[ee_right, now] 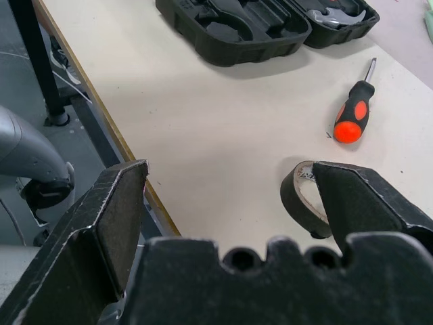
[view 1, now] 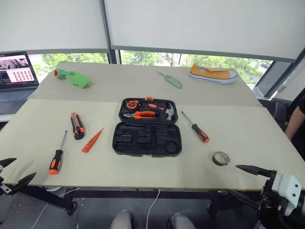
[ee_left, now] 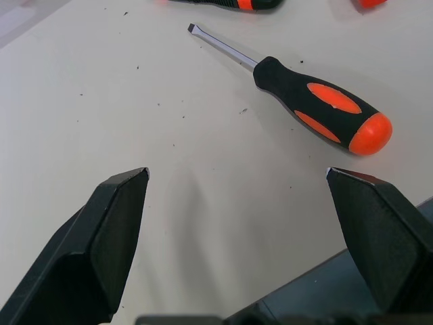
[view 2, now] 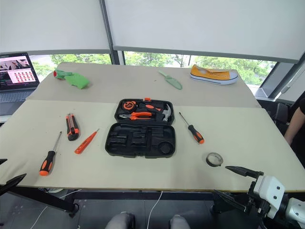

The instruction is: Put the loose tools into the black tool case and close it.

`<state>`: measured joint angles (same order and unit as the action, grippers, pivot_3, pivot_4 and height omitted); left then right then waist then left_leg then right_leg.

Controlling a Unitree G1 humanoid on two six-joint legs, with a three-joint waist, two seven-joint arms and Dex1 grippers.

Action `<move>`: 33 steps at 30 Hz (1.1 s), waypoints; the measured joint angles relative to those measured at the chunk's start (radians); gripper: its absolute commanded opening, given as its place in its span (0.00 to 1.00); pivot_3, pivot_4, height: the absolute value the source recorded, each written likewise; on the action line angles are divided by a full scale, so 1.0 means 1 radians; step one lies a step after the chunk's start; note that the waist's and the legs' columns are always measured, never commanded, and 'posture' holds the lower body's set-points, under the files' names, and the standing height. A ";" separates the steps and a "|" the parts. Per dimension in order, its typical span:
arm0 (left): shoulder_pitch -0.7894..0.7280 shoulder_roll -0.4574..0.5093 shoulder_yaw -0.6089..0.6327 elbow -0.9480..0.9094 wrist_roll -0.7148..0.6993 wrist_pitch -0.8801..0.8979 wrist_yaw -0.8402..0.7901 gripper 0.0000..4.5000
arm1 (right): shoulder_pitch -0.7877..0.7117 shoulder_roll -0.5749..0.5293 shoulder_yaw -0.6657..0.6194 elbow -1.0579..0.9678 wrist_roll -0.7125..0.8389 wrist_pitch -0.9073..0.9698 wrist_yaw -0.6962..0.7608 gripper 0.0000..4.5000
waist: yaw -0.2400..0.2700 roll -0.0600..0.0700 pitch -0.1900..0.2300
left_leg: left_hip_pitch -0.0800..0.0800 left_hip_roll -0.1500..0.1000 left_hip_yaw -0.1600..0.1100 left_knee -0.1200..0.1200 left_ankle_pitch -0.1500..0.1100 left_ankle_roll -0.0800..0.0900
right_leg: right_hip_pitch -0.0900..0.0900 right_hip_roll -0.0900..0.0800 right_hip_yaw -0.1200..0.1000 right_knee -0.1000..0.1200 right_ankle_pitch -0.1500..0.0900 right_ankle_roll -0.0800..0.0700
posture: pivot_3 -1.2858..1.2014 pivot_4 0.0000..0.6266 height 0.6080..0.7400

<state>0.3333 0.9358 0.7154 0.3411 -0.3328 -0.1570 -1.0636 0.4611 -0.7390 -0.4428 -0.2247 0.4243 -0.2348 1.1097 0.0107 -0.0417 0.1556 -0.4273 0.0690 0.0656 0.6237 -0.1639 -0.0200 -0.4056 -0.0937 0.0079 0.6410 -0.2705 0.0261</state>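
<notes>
Big beige table (view 1: 238, 143) w/ a seam across the middle. Black tool case (view 1: 147, 128) sat open near the centre, flat on the top. Left of it: utility knife (view 1: 77, 125), slim orange screwdriver (view 1: 92, 141), and an orange/black screwdriver (view 1: 57, 155) closest to the front-left edge. Right of the case was the 2nd orange/black screwdriver (view 1: 196, 128), and the grey tape roll (view 1: 220, 158) near the front-right edge. On the far half: green trowel (view 1: 171, 79), yellow shoe (view 1: 214, 74), some green thing w/ a red end (view 1: 71, 77) far left.
</notes>
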 measured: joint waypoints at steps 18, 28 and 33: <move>0.221 -0.177 0.306 -0.156 -0.306 0.711 0.247 1.00 | -0.382 0.156 0.280 -0.133 0.175 0.100 -0.008 1.00 | -0.005 -0.007 -0.003 | 0.003 0.009 0.001 0.000 -0.004 -0.005 | 0.000 0.002 -0.011 0.001 0.000 -0.009 | 0.52 0.24 1.00; 0.071 -0.060 0.205 -0.420 -0.416 1.010 0.317 1.00 | -0.434 0.209 0.352 -0.136 0.137 0.086 -0.031 1.00 | 0.001 -0.006 -0.004 | 0.003 0.013 0.002 0.001 -0.005 -0.007 | 0.000 -0.003 -0.021 0.001 0.001 -0.010 | 0.52 0.24 1.00; -0.076 -0.032 0.066 -0.466 -0.404 1.121 0.427 1.00 | -0.461 0.213 0.355 -0.100 0.126 0.061 -0.017 1.00 | -0.002 -0.007 -0.005 | 0.003 0.013 0.002 0.001 -0.004 -0.007 | 0.000 0.002 -0.021 0.001 0.004 -0.016 | 0.52 0.24 1.00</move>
<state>0.2576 0.9036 0.7816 -0.1248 -0.7371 0.9635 -0.6369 0.0000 -0.5261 -0.0881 -0.3251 0.5503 -0.1736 1.0929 0.0087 -0.0488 0.1507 -0.4243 0.0823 0.0681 0.6245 -0.1681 -0.0268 -0.4052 -0.0920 -0.0129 0.6424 -0.2662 0.0099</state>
